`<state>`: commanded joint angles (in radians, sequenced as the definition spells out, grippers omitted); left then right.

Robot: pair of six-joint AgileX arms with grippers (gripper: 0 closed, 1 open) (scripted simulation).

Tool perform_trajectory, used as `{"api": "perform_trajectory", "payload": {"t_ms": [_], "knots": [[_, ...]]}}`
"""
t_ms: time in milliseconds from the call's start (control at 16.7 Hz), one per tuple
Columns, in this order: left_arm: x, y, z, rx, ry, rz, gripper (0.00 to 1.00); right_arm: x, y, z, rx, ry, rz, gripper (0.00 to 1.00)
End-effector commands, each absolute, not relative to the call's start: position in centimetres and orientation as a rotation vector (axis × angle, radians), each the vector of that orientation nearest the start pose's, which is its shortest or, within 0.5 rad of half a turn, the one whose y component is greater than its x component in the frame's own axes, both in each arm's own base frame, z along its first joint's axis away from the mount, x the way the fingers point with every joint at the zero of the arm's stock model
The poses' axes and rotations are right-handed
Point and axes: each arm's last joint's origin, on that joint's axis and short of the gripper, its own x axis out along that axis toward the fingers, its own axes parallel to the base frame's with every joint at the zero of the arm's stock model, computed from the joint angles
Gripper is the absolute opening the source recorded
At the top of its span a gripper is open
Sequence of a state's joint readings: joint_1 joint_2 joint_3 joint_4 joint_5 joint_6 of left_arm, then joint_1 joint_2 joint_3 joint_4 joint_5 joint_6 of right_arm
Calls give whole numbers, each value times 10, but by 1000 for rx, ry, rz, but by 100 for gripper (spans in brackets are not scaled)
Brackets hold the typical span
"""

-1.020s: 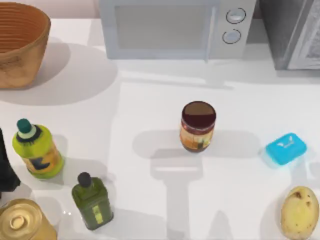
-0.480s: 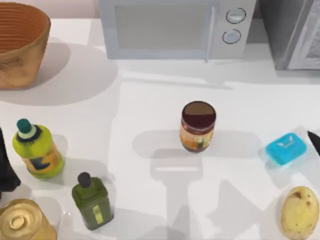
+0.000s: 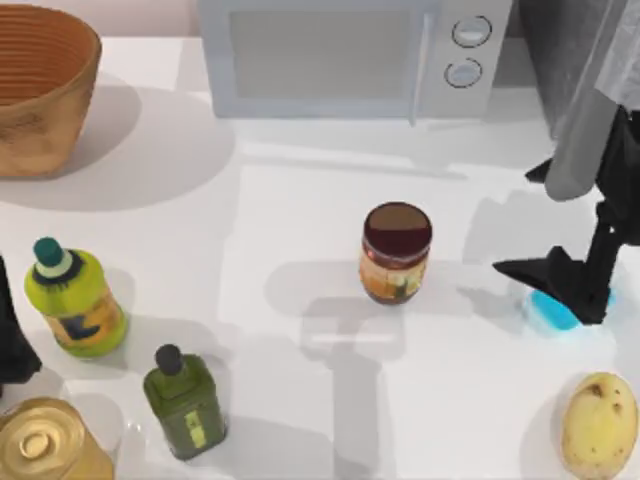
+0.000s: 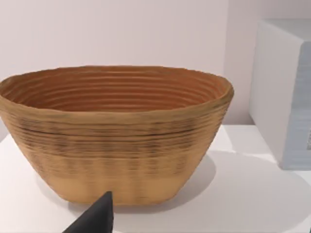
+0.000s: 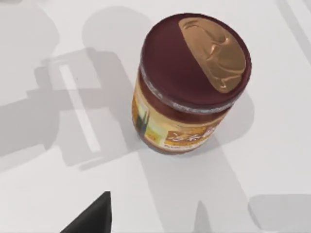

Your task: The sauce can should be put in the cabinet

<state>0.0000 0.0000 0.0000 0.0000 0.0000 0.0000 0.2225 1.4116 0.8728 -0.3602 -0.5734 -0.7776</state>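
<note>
The right gripper (image 3: 560, 280) hovered near the table's (image 3: 300, 210) right edge, approaching the upright sauce can (image 3: 396, 252); its opening could not be judged. Next it needed to reach and close around the can before carrying it to the cabinet (image 3: 560, 60).

1 sauce can (image 3: 396, 253), 1 gold can (image 3: 45, 443), 2 green bottles: one yellow-green (image 3: 74, 299), one dark olive (image 3: 184, 401), 1 wicker basket (image 3: 40, 85), 1 microwave (image 3: 350, 55) with 2 knobs, 1 cabinet (image 3: 560, 45), 1 potato (image 3: 599, 424), 1 blue box (image 3: 553, 311), 2 arms
</note>
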Motion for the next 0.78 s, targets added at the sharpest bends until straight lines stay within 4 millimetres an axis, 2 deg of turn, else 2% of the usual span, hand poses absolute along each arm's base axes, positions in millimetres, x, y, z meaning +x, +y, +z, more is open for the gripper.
{"api": "perform_trajectory", "payload": {"t_ms": [240,420,600,780], "knots": [[106,-1,160,0,0,0,100,325,105,178,-554,574,1287,100],[106,-1,160,0,0,0,100,353,118,148,-549,565,1409,100],[106,-1,160,0,0,0,100,367,124,128,-545,553,1477,100],[106,-1,160,0,0,0,100,370,126,123,-544,550,1491,100]]}}
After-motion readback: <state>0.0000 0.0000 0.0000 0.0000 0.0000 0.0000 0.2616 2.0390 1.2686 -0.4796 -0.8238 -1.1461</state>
